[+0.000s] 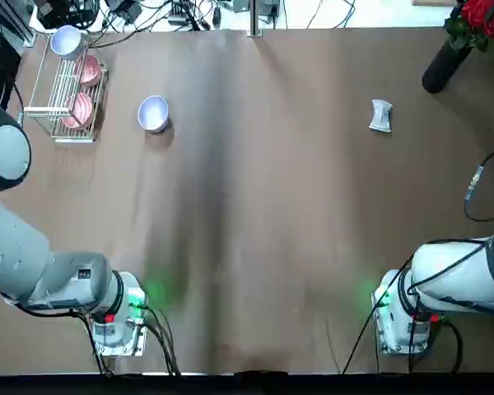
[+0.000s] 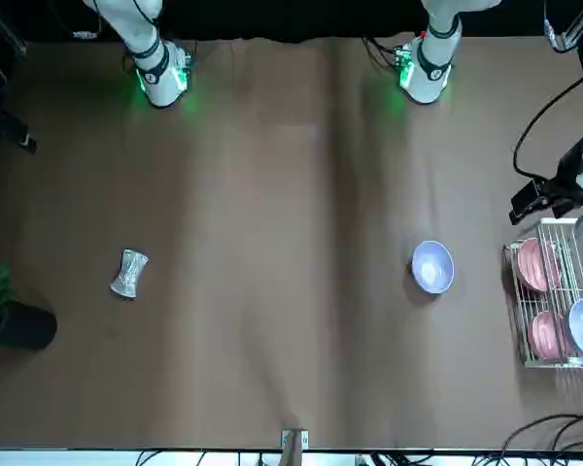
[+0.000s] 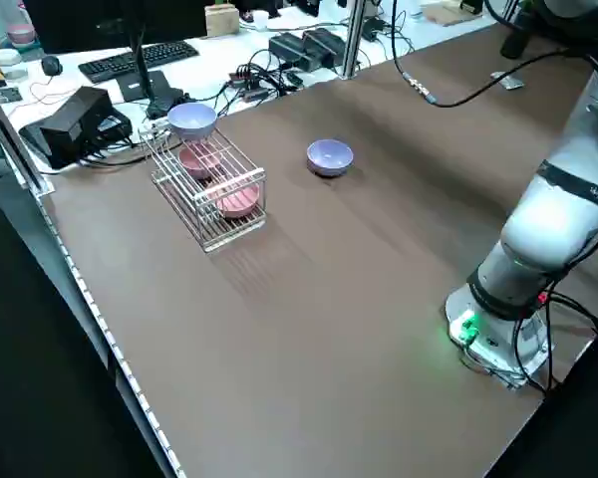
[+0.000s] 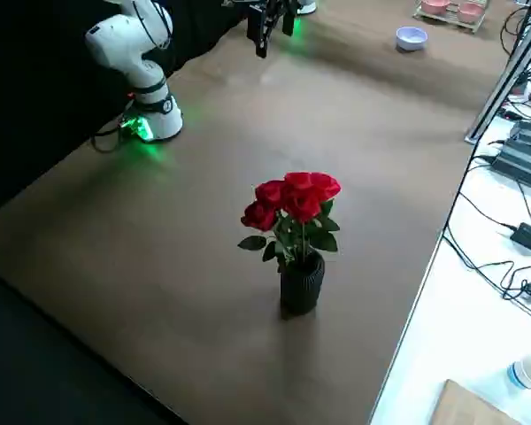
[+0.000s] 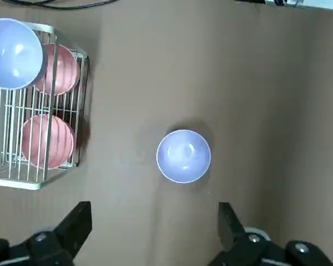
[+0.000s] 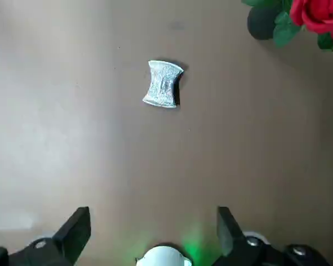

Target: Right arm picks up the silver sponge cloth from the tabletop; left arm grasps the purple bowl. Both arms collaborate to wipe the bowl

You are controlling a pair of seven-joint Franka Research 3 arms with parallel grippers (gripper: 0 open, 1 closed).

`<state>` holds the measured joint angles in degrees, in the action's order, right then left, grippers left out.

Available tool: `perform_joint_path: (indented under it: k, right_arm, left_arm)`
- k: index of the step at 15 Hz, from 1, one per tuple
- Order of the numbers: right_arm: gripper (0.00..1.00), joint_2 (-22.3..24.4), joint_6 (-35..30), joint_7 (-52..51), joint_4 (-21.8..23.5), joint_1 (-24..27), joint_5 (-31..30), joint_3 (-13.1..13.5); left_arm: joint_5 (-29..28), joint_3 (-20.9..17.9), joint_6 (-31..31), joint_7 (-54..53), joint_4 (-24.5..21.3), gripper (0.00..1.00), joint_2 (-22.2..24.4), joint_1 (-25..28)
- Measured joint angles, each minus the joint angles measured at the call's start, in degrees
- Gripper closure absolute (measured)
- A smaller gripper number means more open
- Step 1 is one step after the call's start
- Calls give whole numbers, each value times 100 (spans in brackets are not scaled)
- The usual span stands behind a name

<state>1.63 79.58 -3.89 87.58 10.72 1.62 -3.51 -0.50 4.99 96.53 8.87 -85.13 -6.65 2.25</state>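
The purple bowl (image 1: 153,113) stands upright on the tabletop (image 1: 263,206) at the far left, also seen in the left wrist view (image 5: 183,155). The silver sponge cloth (image 1: 381,115) lies flat at the far right, with nothing touching it (image 6: 164,83). My left gripper (image 5: 154,227) hangs high above the table on the near side of the bowl, fingers (image 5: 77,224) spread wide, holding nothing. The right gripper (image 6: 152,227) hovers high over the table short of the cloth, open and empty too.
A wire rack (image 1: 45,99) at the far left corner holds pink dishes (image 1: 78,107) and a second lavender bowl (image 1: 66,41). A dark vase with red flowers (image 1: 449,58) stands at the far right corner. Cables run along the back edge.
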Motion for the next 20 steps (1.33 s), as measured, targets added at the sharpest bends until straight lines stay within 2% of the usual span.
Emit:
perform_joint_path:
  k: [7, 12, 15, 16, 20]
  right_arm:
    - [0, 0, -5, 0, 0, -1, 0, -1]
    - [0, 0, -28, -14, 12, -44, -8, -9]
    - [0, -1, 128, -176, 133, -23, -13, 30]
    - [0, -15, 468, -177, 392, 69, -12, 46]
    - [0, -374, 946, 51, 869, 262, -8, 87]
  left_arm:
    - [-5, 18, -132, -20, -87, 0, -77, -86]
    - [-116, 92, -82, -32, -499, 0, -758, -341]
    - [-119, 90, 621, -56, -883, 0, -1024, -308]
    - [-121, 86, 1271, -66, -1284, 0, -1077, -267]
    - [-124, 82, 2038, -110, -1739, 0, -1437, -148]
